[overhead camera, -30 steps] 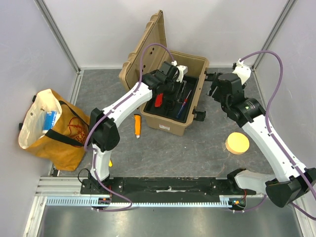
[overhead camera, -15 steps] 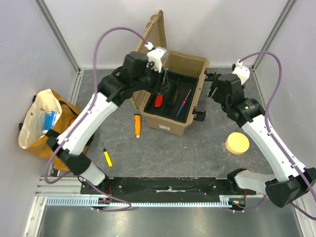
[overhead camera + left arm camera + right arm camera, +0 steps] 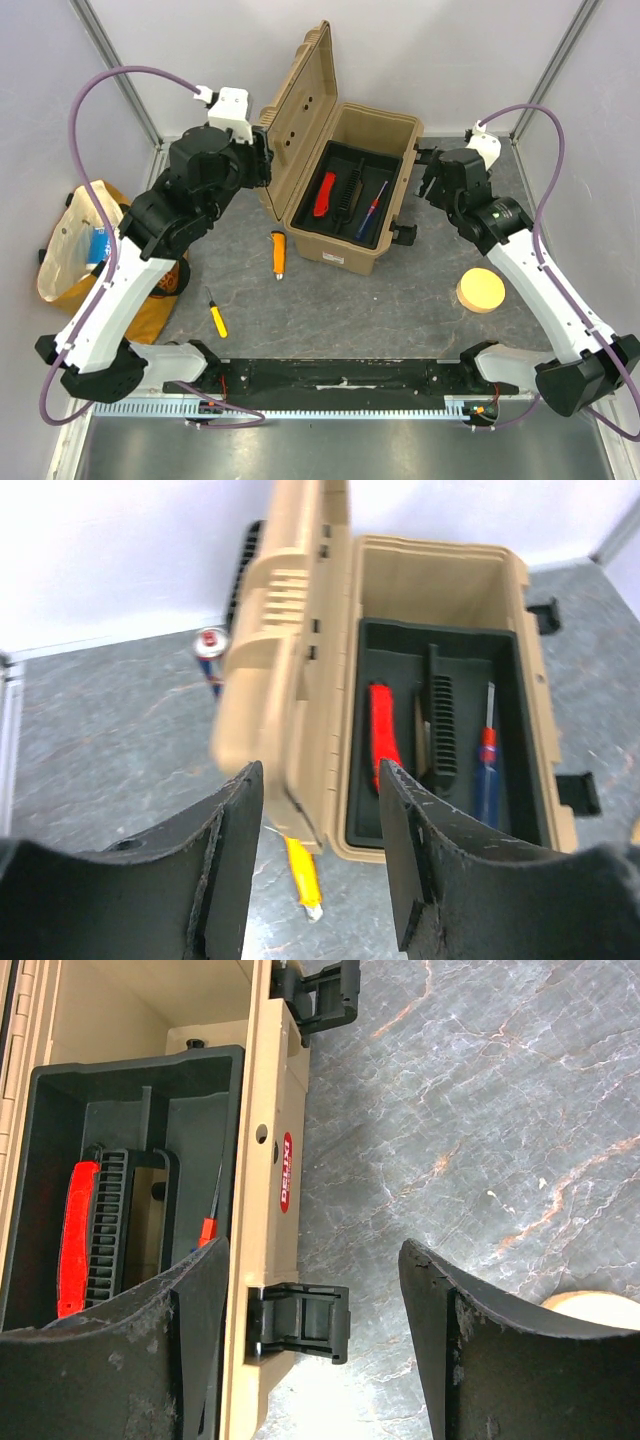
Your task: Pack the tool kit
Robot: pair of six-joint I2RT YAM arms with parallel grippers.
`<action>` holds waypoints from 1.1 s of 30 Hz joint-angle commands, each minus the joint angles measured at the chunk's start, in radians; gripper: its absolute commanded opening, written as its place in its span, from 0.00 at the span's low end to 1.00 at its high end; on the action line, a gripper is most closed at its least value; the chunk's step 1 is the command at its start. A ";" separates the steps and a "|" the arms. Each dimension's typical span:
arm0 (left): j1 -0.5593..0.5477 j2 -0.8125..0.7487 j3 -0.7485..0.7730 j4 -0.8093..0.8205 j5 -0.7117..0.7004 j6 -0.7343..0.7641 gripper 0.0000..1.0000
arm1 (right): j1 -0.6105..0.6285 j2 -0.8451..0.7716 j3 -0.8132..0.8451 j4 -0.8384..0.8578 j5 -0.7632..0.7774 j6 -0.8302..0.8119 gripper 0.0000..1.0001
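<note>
The left gripper (image 3: 320, 775) has withdrawn from the toolbox (image 3: 345, 256) toward 10 o'clock, jaws apart and empty. The right gripper (image 3: 312, 1252), likewise apart, hovers at its 3 o'clock. The orange knife (image 3: 278, 252) at 7 o'clock likely comes next: grasp it mid-handle, squarely.

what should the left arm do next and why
Probably lower the left gripper toward the orange tool. The gripper is open and empty, and that tool lies unpacked just beside the case, nearer to it than the yellow screwdriver.
</note>
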 commanded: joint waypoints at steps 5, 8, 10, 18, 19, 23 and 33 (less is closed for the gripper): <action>0.013 -0.131 -0.105 0.151 -0.405 -0.075 0.61 | -0.007 0.010 0.004 0.032 -0.018 -0.014 0.76; 0.046 -0.137 -0.116 0.106 -0.469 -0.131 0.62 | -0.007 0.015 0.005 0.032 -0.021 -0.014 0.75; 0.118 -0.097 -0.081 0.002 -0.451 -0.220 0.62 | -0.007 0.017 0.008 0.032 -0.023 -0.017 0.76; 0.496 0.105 -0.033 -0.238 -0.002 -0.369 0.63 | -0.009 0.020 0.013 0.032 -0.029 -0.020 0.75; 0.526 0.125 -0.058 -0.241 0.058 -0.368 0.63 | -0.009 0.018 0.010 0.032 -0.027 -0.022 0.75; 0.598 0.151 -0.194 -0.234 0.156 -0.377 0.63 | -0.009 0.017 0.001 0.031 -0.021 -0.019 0.76; 0.618 0.013 -0.694 -0.182 0.147 -0.472 0.68 | -0.021 0.023 -0.016 0.031 -0.021 -0.009 0.76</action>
